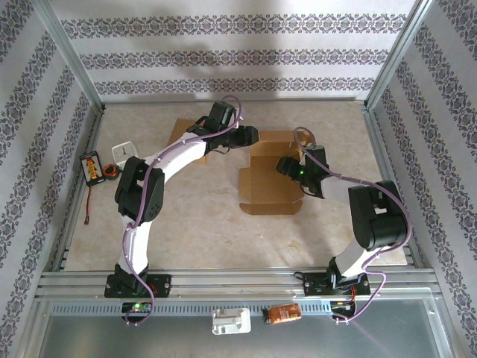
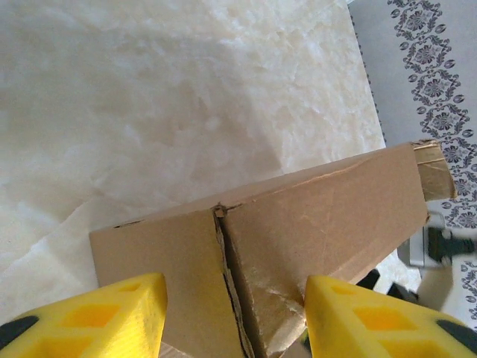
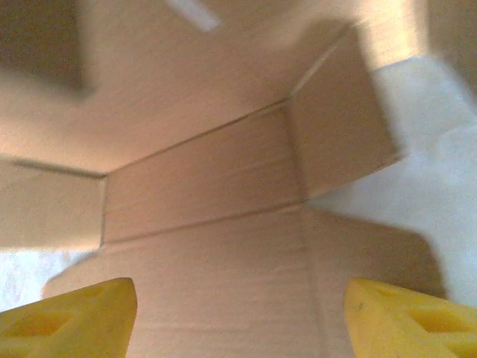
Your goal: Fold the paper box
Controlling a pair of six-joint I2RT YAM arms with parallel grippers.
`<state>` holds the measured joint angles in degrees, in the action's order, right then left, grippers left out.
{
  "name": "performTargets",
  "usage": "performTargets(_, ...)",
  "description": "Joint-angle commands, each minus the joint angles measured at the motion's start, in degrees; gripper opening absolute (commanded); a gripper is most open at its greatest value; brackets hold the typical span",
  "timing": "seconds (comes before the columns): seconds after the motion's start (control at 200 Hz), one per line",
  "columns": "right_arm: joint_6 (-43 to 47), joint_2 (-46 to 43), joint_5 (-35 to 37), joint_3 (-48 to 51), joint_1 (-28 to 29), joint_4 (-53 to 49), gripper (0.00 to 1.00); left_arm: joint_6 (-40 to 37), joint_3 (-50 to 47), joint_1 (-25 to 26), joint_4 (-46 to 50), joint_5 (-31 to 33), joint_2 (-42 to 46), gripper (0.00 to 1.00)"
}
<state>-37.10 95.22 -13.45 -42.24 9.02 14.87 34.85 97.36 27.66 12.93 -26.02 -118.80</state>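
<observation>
The brown corrugated cardboard box lies mostly unfolded on the pale marbled tabletop, a little right of centre. Its near panel lies flat with small side flaps spread out, and further panels run toward the back of the table. In the left wrist view one raised panel tilts up off the surface, with a ragged split along its fold. In the right wrist view a creased wall panel rises from the flat base.

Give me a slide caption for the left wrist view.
Left gripper open around a creased flap of the cardboard box, pale table beyond.
</observation>
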Motion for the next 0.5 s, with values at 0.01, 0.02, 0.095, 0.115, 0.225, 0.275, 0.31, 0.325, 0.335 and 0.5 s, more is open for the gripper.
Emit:
performTargets(0.01,-1.2,3.4,-1.1,-2.2,-3.1,4.7,0.77,-0.8,1.9,-1.0,3.0,0.3,-1.2,0.52)
performTargets(0.02,-1.2,3.6,-1.1,-2.4,-3.3,4.9,0.77,-0.8,2.0,-1.0,3.0,0.2,-1.2,0.52)
performTargets(0.095,-0.8,5.1,-0.9,-3.8,-3.5,5.5,0.8,-0.3,2.0,-1.2,2.9,-0.2,-1.4,0.52)
performTargets(0.115,-0.7,5.3,-0.8,-4.0,-3.5,5.5,0.81,-0.3,2.0,-1.3,2.8,-0.5,-1.4,0.52)
performTargets(0.225,-1.5,6.6,-0.4,-4.4,-3.7,8.0,0.85,-0.3,2.2,-1.3,2.9,-0.7,-1.4,0.52)
performTargets(0.275,-2.1,7.2,-0.5,-4.2,-4.0,10.1,0.84,-0.3,2.2,-1.4,2.9,-0.8,-1.4,0.52)
performTargets(0.31,-2.8,7.6,-0.5,-3.9,-4.1,12.1,0.83,-0.3,2.2,-1.4,2.9,-1.0,-1.4,0.52)
performTargets(0.325,-3.1,7.8,-0.4,-3.8,-4.1,13.0,0.82,-0.3,2.3,-1.4,3.0,-1.0,-1.4,0.52)
performTargets(0.335,-3.3,7.9,-0.3,-3.7,-4.2,13.7,0.81,-0.4,2.3,-1.4,3.0,-1.0,-1.4,0.52)
performTargets(0.5,-4.6,10.5,0.4,-5.6,-4.4,18.3,0.76,-0.4,2.3,-1.5,3.2,-1.4,-1.3,0.52)
